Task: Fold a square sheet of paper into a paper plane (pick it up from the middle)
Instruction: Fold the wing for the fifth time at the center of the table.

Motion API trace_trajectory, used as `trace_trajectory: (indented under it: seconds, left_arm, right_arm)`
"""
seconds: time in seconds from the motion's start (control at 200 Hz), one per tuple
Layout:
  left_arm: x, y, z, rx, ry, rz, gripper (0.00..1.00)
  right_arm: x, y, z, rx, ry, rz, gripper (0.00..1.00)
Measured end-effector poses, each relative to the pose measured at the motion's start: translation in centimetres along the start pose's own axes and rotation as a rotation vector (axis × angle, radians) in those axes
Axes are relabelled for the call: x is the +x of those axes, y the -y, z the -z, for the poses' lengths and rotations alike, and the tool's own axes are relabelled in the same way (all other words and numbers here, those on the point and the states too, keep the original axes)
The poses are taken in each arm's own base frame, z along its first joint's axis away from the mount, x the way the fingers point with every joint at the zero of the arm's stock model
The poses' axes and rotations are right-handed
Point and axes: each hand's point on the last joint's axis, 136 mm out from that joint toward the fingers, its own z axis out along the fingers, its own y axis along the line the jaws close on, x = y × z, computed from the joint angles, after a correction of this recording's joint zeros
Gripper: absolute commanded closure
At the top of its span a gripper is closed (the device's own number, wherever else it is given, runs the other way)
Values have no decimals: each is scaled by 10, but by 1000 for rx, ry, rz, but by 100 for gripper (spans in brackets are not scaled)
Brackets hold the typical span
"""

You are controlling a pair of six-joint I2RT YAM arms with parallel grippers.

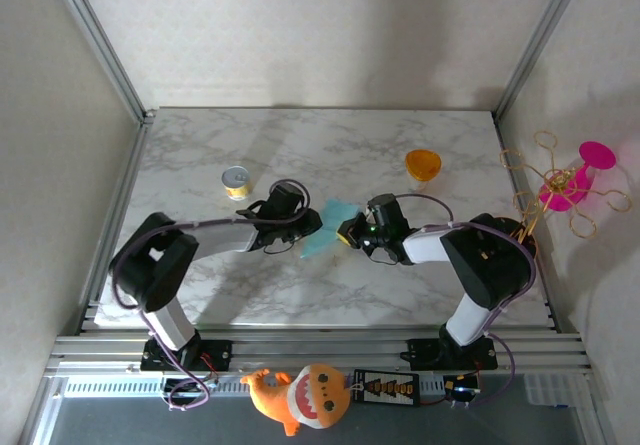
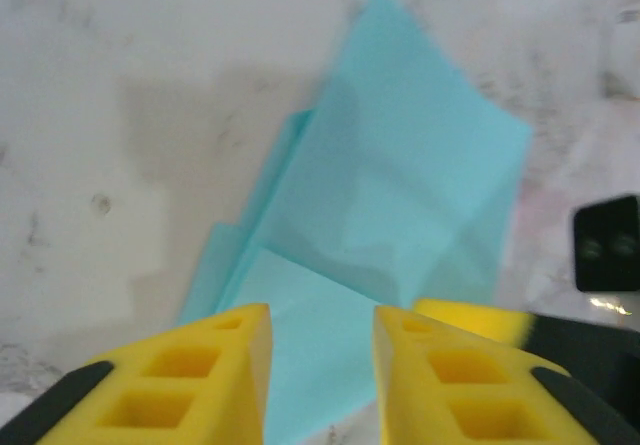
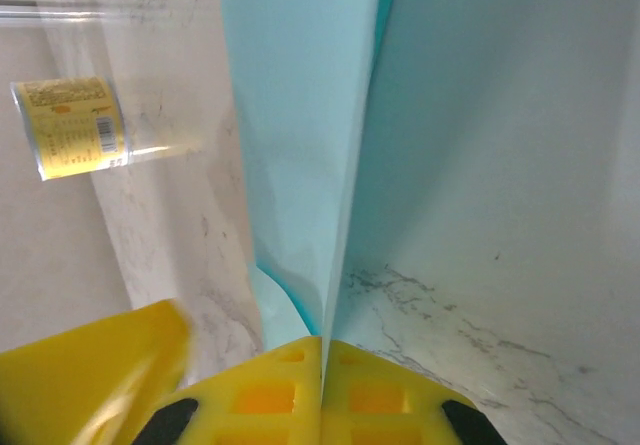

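Over veined marble [image 1: 400, 285], right jaws pinch the creased teal paper [image 2: 400, 195]; left jaws spread.

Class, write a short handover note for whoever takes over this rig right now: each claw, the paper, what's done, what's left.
Left claw: open, fingers either side of the paper's near edge.
Right claw: shut on the paper, with layers spreading from the pinch.
Paper: mid-table, between the two claws.
Done: several folds, with overlapping layers visible.
Left: the remaining folds; it is not yet a pointed plane.
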Motion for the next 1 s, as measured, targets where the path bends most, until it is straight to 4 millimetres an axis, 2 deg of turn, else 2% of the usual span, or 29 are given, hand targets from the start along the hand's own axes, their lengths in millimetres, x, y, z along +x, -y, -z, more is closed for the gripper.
trace_trajectory:
  seconds: [0.085, 0.16, 0.22, 0.32, 0.426, 0.556, 0.791, 1.001]
  left_arm:
    - [-12, 14, 19, 44, 81, -98, 55]
    - [-12, 13, 28, 49, 119, -185, 48]
    - [-5, 10, 29, 36, 136, -276, 43]
    - [14, 7, 29, 34, 143, -446, 39]
    - [31, 5, 27, 43, 148, -601, 38]
    - [36, 8, 21, 40, 167, -757, 37]
    - [59, 5, -6, 0, 139, -995, 41]
    - [57, 2, -18, -51, 186, -1089, 45]
  right_arm:
    - [-4, -4, 3, 23, 12, 17, 100]
    - [-7, -8, 4, 37, 17, 29, 100]
    - [-9, -12, 4, 45, 14, 40, 100]
    - [-10, -15, 5, 65, 8, 44, 100]
    - [-10, -16, 5, 84, -1, 48, 100]
    - [-11, -15, 7, 107, -9, 39, 100]
    - [-11, -10, 9, 136, -24, 16, 100]
    - [-12, -9, 10, 148, -31, 1, 100]
